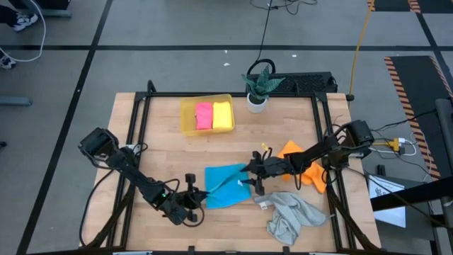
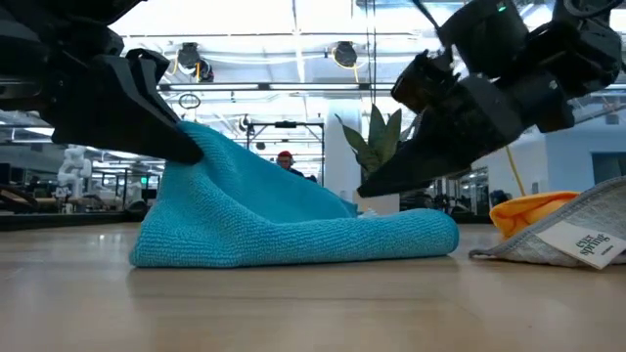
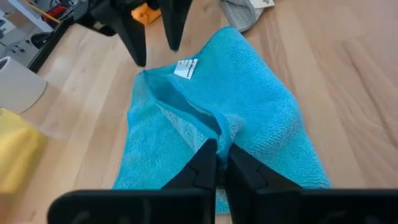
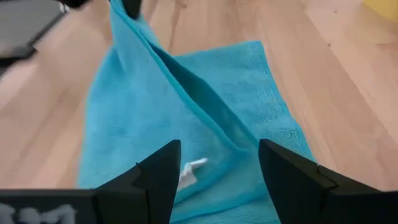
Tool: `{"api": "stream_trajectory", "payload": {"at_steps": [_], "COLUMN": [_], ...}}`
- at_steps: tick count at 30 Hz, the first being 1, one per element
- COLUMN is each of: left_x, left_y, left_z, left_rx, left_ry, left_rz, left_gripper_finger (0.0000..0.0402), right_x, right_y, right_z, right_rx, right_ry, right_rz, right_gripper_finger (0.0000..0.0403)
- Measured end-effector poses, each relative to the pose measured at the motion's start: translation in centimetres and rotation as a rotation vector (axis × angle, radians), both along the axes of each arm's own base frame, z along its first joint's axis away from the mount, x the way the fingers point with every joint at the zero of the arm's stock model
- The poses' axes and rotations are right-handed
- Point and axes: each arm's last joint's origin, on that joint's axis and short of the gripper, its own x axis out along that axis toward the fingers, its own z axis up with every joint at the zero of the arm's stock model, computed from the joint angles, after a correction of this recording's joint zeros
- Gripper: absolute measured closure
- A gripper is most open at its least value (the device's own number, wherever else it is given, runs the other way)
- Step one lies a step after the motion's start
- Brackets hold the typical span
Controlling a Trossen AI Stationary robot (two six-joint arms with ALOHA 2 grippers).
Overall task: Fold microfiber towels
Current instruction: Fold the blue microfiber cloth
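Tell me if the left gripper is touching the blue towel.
Touching. In the left wrist view the left gripper is shut on a raised fold of the blue towel; the low view shows that edge lifted.

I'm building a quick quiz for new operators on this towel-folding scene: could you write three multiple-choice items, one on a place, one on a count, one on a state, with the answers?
1. Where do the pink towel and yellow towel lie?
A. In the yellow tray
B. Under the plant
C. On the floor

2. How many towels lie on the table outside the tray?
A. One
B. Three
C. Five

3. What is the left hand doing?
A. Hanging open above the grey towel
B. Pinching an edge of the blue towel
C. Holding the plant pot

Answers:
1. A: both sit folded side by side inside the tray in the high view.
2. B: the blue towel, the orange towel and the grey towel.
3. B: its fingers are shut on a raised blue fold, while the right hand stands open over the same towel.
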Motion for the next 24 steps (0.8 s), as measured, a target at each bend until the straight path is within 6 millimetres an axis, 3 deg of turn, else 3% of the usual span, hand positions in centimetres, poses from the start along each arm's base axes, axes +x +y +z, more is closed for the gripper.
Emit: {"api": "stream_trajectory", "payload": {"at_steps": [8,18,24], "left_x": [0.1,0.2,0.6], "left_y": [-0.1,0.0,0.6], "left_z": [0.1,0.1,0.0], "left_rx": [-0.003,-0.036,-0.104], "left_ry": [-0.007,-0.009,0.011], "left_rz": [-0.014,-0.002,0.019], "left_gripper_finger": [0.039,0.0336,0.0299], "right_x": [2.2,2.2,1.2], "right_y": [-0.1,0.1,0.9], "right_z": [-1.0,-1.0,0.8], "right_rx": [-0.095,-0.112,-0.096], "right_ry": [0.024,0.057,0.107], "right_rz": [0.037,0.08,0.087], "right_gripper_finger": [0.0217,0.039,0.0389]}}
